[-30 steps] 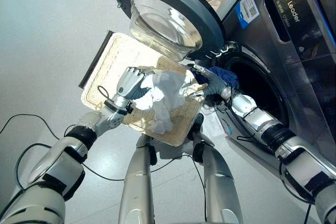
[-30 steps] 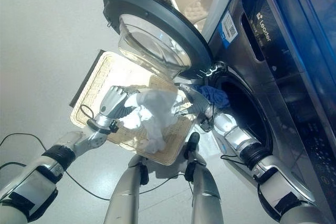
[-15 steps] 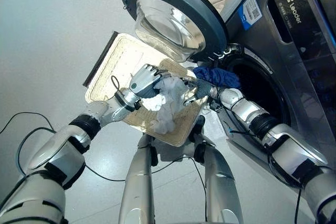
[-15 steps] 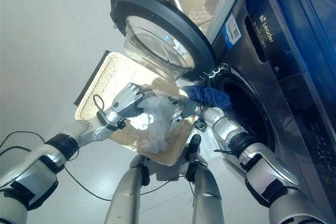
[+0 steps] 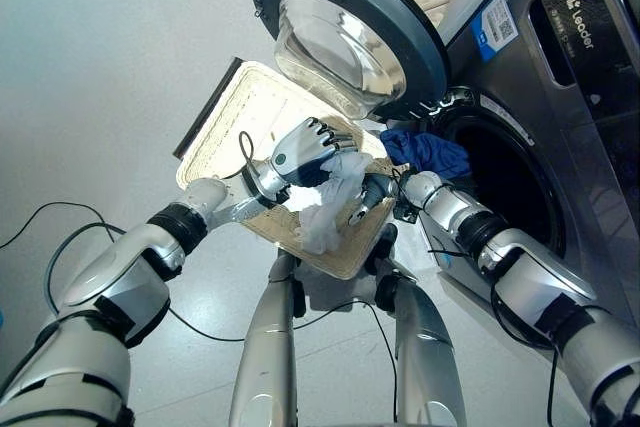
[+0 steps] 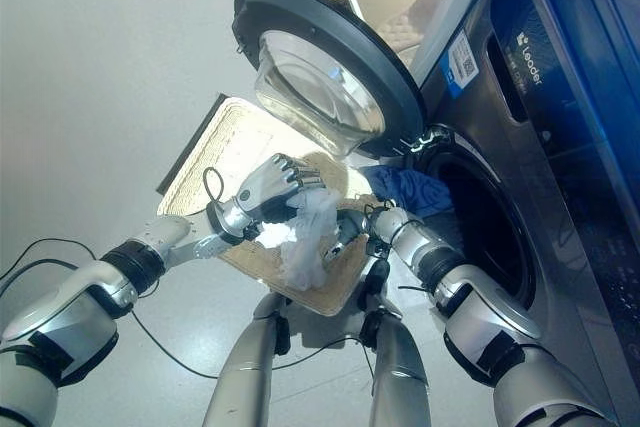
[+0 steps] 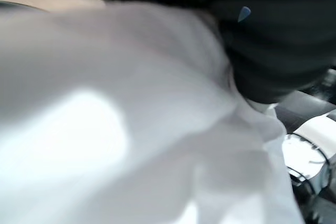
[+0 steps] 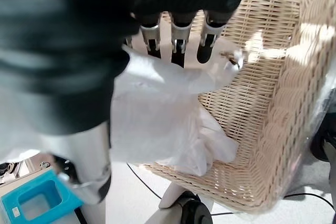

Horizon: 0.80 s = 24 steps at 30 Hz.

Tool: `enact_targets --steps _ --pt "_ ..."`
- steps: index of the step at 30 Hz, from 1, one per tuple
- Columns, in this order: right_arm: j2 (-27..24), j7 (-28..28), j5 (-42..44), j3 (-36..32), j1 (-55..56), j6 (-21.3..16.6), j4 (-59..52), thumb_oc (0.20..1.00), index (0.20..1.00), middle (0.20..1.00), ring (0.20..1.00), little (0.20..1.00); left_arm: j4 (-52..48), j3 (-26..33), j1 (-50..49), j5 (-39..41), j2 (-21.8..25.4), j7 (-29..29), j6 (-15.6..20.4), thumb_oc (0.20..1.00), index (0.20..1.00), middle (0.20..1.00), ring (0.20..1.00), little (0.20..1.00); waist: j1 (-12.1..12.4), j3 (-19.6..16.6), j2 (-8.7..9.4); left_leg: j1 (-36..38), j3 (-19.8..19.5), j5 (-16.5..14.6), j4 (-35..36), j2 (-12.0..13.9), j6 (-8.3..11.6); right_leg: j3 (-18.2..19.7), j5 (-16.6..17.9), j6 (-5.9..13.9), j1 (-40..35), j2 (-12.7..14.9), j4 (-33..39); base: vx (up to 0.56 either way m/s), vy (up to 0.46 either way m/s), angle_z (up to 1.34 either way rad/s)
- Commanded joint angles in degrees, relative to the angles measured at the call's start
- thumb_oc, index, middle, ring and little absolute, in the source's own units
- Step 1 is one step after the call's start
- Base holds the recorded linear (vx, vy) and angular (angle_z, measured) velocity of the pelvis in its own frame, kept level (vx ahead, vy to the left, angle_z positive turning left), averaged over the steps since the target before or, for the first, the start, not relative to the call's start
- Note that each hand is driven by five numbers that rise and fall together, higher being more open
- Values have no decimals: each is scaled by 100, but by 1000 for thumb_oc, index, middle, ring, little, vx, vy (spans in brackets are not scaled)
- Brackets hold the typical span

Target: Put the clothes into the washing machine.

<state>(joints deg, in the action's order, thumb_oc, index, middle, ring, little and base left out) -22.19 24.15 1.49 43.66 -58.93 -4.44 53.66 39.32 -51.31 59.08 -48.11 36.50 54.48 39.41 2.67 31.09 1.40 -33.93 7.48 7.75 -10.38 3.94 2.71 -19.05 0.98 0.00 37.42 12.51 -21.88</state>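
Both hands have drawn closer together over the past second, meeting at the white crumpled cloth [image 5: 330, 197], which still hangs as a bunch over the shallow woven wicker basket [image 5: 240, 112]. The left hand [image 5: 305, 147] sits on top of the cloth with its fingers curled down round the upper folds, and in its own wrist view the white fabric [image 7: 131, 140] lies pressed right against the dark ribbed cover. The right hand [image 6: 350, 230] reaches in from the washing machine side and touches the same bunch low down; in the right wrist view its dark-tipped fingers [image 8: 179, 35] are open over the cloth, above the wicker weave [image 8: 262, 129].

Part of the cloth trails down toward the near rim of the basket, so the garment is held above the basket floor and partly draped inside it, not inside the drum.

To the right of the hands stands the dark grey front-loading washing machine [image 5: 560, 97]. Its round door with the clear glass bowl [image 5: 350, 32] is swung wide open above the far end of the basket. A blue crumpled garment [image 5: 425, 152] lies at the lip of the round drum opening, just beside the right forearm.
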Motion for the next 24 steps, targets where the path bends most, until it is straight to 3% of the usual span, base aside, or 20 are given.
enact_targets --steps 1,4,6,10,15,18,20,23,24 --pt "20 -739 590 -251 -157 -206 129 1000 1000 1000 1000 1000 -678 305 522 834 -569 -136 547 200 200 200 200 200 124 -129 -454 -144 139 -418 -200 -203 283 -52 -119 671 1 -100 -84 0 0 0" --pt "68 -1030 553 -369 -150 -284 95 1000 1000 1000 1000 1000 -716 340 486 937 -616 -245 616 200 200 200 200 200 121 -129 -461 -142 131 -420 -195 -221 284 -47 -114 671 -12 -111 -59 0 0 0" --pt "168 -1650 947 -637 -124 -456 -45 1000 1000 1000 1000 1000 -922 435 355 1231 -752 -500 668 200 200 200 200 200 117 -129 -493 -148 106 -428 -173 -258 280 -28 -83 686 -5 -119 -12 0 0 0" --pt "220 -1720 1274 -775 -101 -568 -129 1000 1000 1000 1000 1000 -992 497 284 1355 -822 -606 659 200 200 200 200 200 115 -129 -503 -151 98 -433 -174 -276 274 -23 -74 684 -3 -124 3 0 0 0" --pt "393 -1714 2784 -1208 -6 -953 -561 1000 1000 1000 1000 1000 -1192 780 -55 1602 -1008 -872 488 200 200 200 200 200 149 -129 -532 -200 66 -436 -207 -318 252 -26 -57 672 34 -120 -19 3 -4 2" --pt "538 -1168 3622 -1334 156 -1030 -806 1000 1000 1000 1000 1000 -1205 903 -222 1643 -1048 -831 386 200 200 200 200 200 148 -129 -539 -194 52 -434 -203 -338 244 -21 -62 664 35 -125 -26 10 1 4" --pt "659 8 4597 -1335 302 -677 -1029 1000 1000 1000 1000 1000 -1188 978 -319 1618 -1067 -739 386 200 200 200 200 200 149 -129 -535 -155 65 -453 -195 -353 244 -25 -86 661 12 -117 -26 0 0 0" --pt "688 429 4862 -1324 350 -459 -1113 1000 1000 1000 1000 1000 -1165 1009 -355 1595 -1067 -697 421 200 200 200 200 200 153 -129 -532 -158 65 -456 -204 -365 241 -32 -91 658 15 -115 -33 0 0 0" --pt "718 936 5171 -1279 407 -269 -1149 1000 1000 1000 1000 1000 -1161 1010 -366 1570 -1048 -641 423 200 200 200 200 200 165 -129 -533 -174 65 -457 -229 -371 232 -39 -91 655 33 -103 -61 13 -33 3"
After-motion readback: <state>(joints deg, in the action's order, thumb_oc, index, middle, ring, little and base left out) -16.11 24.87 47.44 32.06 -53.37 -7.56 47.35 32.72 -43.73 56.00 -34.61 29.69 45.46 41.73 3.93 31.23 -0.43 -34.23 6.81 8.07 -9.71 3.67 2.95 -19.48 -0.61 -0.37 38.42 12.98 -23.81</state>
